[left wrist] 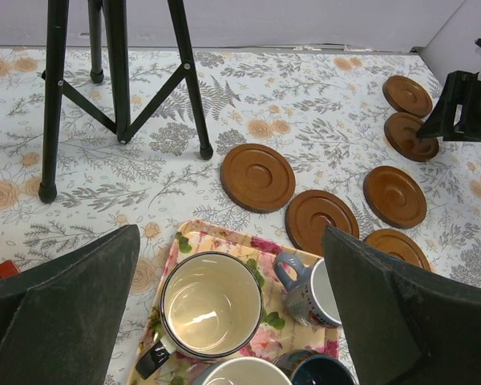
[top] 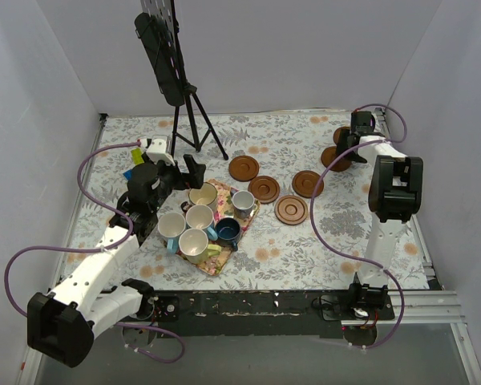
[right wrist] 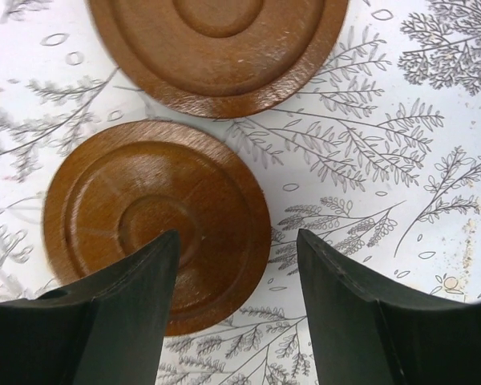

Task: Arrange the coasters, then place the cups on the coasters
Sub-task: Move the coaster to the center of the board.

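R fingers were open over a coaster; L fingers open too. R tip could bump & push it.

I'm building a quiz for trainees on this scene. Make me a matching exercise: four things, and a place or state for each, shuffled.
1 navy cup
2 tripod
3 right gripper
4 left gripper

A open, over a coaster
B on the floral tray
C standing on the table, far side
D open, by the cream cup

Pairs: 1-B, 2-C, 3-A, 4-D
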`<move>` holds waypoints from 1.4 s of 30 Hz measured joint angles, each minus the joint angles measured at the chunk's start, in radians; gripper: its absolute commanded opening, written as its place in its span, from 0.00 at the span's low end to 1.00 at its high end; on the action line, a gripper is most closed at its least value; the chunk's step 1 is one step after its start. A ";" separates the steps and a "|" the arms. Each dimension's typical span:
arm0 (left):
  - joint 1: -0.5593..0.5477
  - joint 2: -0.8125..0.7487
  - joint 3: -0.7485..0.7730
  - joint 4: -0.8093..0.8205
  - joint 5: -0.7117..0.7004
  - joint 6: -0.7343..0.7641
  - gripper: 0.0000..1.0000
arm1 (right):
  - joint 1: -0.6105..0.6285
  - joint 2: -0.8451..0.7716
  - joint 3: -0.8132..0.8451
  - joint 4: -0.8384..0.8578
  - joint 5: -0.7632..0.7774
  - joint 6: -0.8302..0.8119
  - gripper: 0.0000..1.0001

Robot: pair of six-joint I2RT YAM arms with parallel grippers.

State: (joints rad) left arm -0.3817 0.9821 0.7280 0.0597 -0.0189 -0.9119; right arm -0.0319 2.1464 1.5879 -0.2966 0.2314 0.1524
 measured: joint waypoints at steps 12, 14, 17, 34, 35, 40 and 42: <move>0.000 -0.013 0.000 0.000 -0.002 -0.001 0.98 | 0.000 -0.323 -0.192 0.156 -0.288 -0.064 0.67; 0.000 -0.013 0.000 0.000 -0.008 -0.001 0.98 | 0.006 -0.357 -0.198 0.167 -0.341 -0.070 0.66; 0.000 -0.015 0.000 0.000 -0.016 -0.002 0.98 | 0.025 -0.393 -0.208 0.173 -0.391 -0.080 0.66; 0.000 -0.017 0.000 0.000 -0.030 -0.004 0.98 | 0.239 -0.539 -0.590 0.132 -0.286 0.086 0.67; 0.000 -0.017 0.000 0.000 -0.030 -0.005 0.98 | 0.249 -0.539 -0.594 0.133 -0.261 0.092 0.68; 0.000 -0.017 0.000 0.000 -0.031 -0.004 0.98 | 0.272 -0.547 -0.600 0.148 -0.173 0.123 0.68; 0.000 -0.017 0.000 0.000 -0.031 -0.004 0.98 | 0.275 -0.547 -0.600 0.149 -0.154 0.130 0.67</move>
State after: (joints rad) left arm -0.3820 0.9653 0.7280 0.0601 -0.0498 -0.9161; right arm 0.2436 1.5997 0.9874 -0.1478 0.0776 0.2825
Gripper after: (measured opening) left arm 0.981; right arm 0.676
